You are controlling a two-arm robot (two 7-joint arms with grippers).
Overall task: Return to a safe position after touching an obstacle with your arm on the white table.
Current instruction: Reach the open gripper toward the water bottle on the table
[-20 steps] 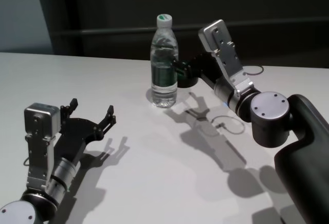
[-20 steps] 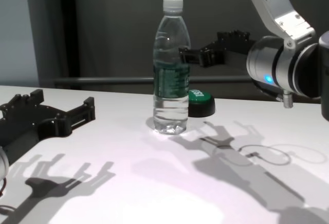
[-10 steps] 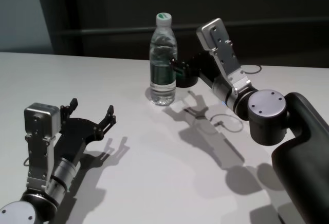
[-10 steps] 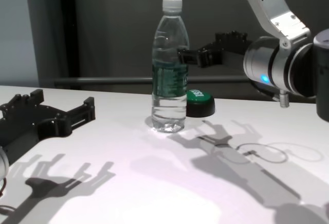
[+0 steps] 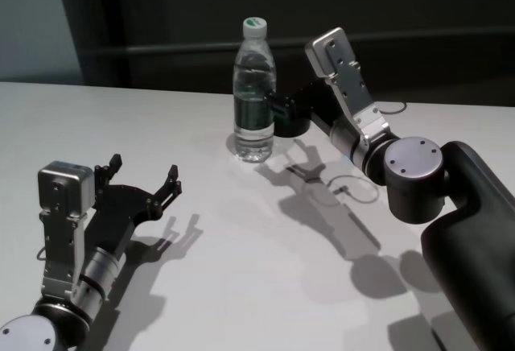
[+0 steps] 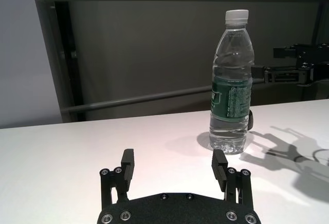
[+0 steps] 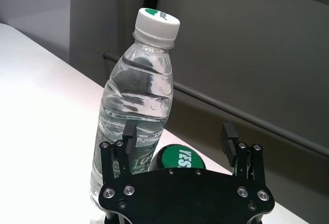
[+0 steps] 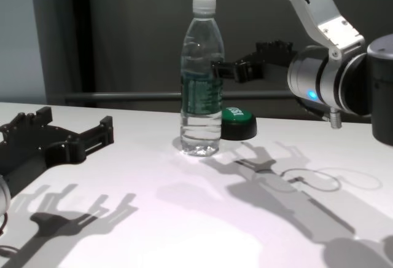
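Observation:
The obstacle, a tall clear water bottle [image 5: 254, 93] with a white cap and dark green label, stands upright on the white table [image 5: 241, 270]. It also shows in the chest view [image 8: 201, 83], the left wrist view [image 6: 232, 85] and the right wrist view [image 7: 136, 111]. My right gripper [image 5: 279, 108] is open and empty, held above the table at label height; one finger [image 7: 130, 134] lies against the bottle's side. It also shows in the chest view [image 8: 224, 68]. My left gripper [image 5: 145, 170] is open and empty, low over the near left of the table.
A low green-topped button [image 8: 236, 117] on a black base sits just behind and right of the bottle, under the right gripper. The shadow of a thin wire loop [image 5: 358, 190] lies on the table by the right arm. A dark wall and rail run behind the table's far edge.
My right arm has swung a little left and the bottle has slid slightly left with it, still upright. The left arm has not moved.

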